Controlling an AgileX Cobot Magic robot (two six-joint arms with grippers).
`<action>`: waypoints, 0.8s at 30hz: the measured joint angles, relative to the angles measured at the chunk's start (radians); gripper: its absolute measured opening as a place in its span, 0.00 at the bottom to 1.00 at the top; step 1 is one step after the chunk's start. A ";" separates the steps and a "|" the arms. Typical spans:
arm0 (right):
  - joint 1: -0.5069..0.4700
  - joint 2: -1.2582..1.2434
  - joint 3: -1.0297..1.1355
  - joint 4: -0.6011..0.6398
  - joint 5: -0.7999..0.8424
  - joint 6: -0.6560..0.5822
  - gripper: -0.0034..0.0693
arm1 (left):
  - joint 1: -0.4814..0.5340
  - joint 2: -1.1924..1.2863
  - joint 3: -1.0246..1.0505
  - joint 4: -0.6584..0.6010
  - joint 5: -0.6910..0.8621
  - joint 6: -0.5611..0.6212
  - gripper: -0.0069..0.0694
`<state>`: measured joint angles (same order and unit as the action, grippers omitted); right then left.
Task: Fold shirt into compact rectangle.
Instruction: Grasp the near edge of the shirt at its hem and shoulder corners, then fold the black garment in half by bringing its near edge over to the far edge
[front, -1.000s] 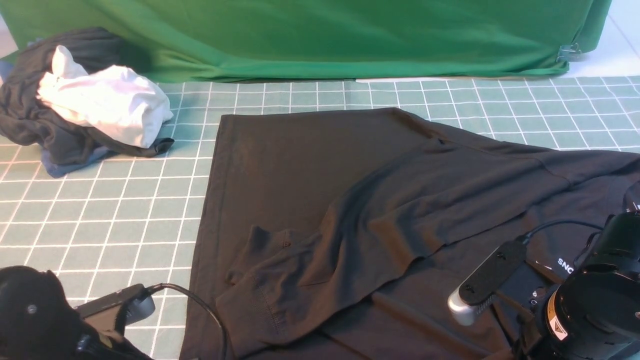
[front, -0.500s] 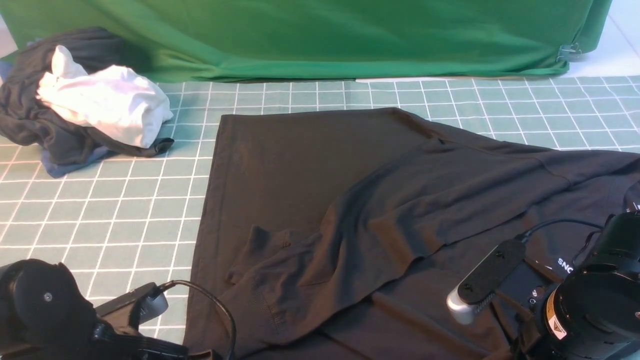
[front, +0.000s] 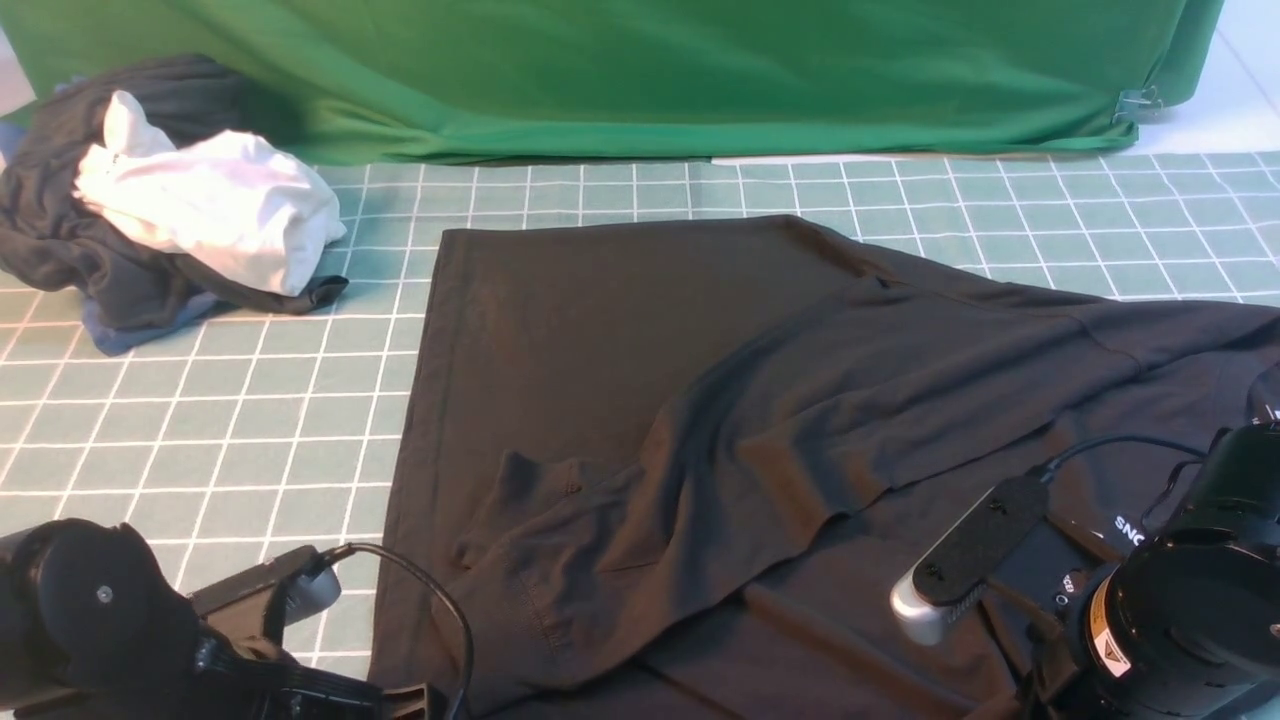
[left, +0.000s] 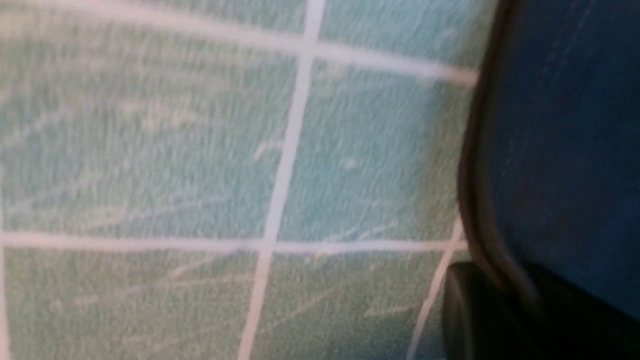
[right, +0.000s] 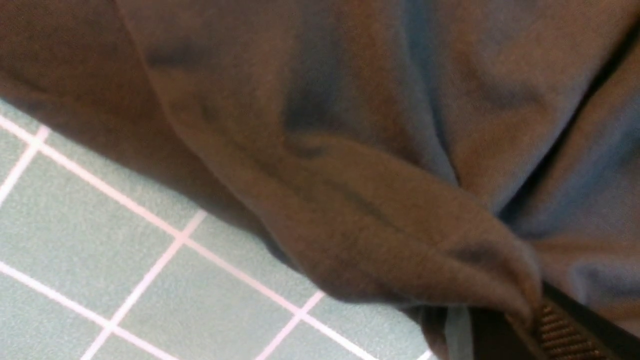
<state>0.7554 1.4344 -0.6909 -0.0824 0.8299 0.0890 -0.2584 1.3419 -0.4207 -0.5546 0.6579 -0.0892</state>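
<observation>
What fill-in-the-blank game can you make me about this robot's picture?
1. The big shirt spread on the grid mat is ____ in colour.
2. The backdrop cloth behind the mat is ____ in colour.
3. The heap of clothes lies on the robot's ____ side.
4. The right gripper is shut on a fold of the ____.
Missing words: black; green; left; shirt.
</observation>
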 joint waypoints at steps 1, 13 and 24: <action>0.000 0.000 0.000 0.000 0.000 0.000 0.11 | 0.000 -0.001 0.000 0.000 0.000 0.001 0.12; 0.000 0.000 -0.002 0.000 0.000 0.000 0.11 | 0.000 -0.181 -0.107 0.010 0.043 0.011 0.11; 0.000 0.001 -0.081 -0.020 0.055 0.000 0.11 | 0.000 -0.182 -0.222 0.060 0.040 -0.006 0.11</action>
<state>0.7554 1.4354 -0.7715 -0.1025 0.8846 0.0890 -0.2584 1.1603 -0.6423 -0.4951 0.6983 -0.0949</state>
